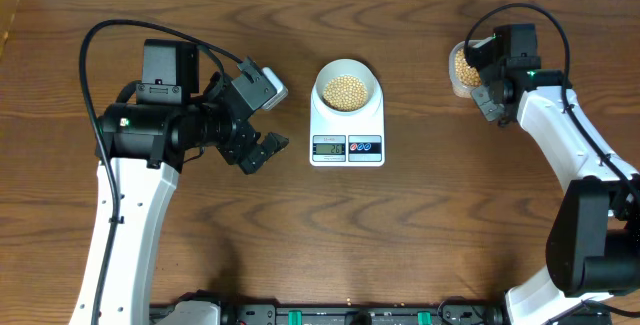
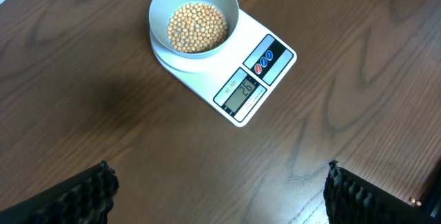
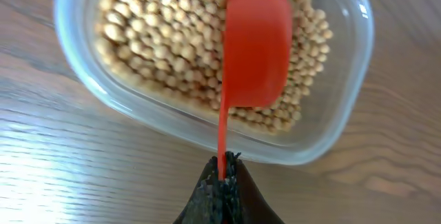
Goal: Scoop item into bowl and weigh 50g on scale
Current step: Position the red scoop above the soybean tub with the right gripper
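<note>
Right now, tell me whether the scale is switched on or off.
On. The display of the scale shows digits, seemingly 26, with the bowl of beans standing on it.

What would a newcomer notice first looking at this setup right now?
The bright red scoop, pinched by the right gripper, over the clear tub of beans on the right side. Then the white bowl of beans sitting on the scale at centre.

Bare table [image 1: 420,85] between tub [image 3: 324,133] and scale [image 1: 347,125] gives my right gripper [image 3: 222,176] and scoop [image 3: 255,45] free passage; only the bowl [image 2: 158,10], apparently, intrudes.
</note>
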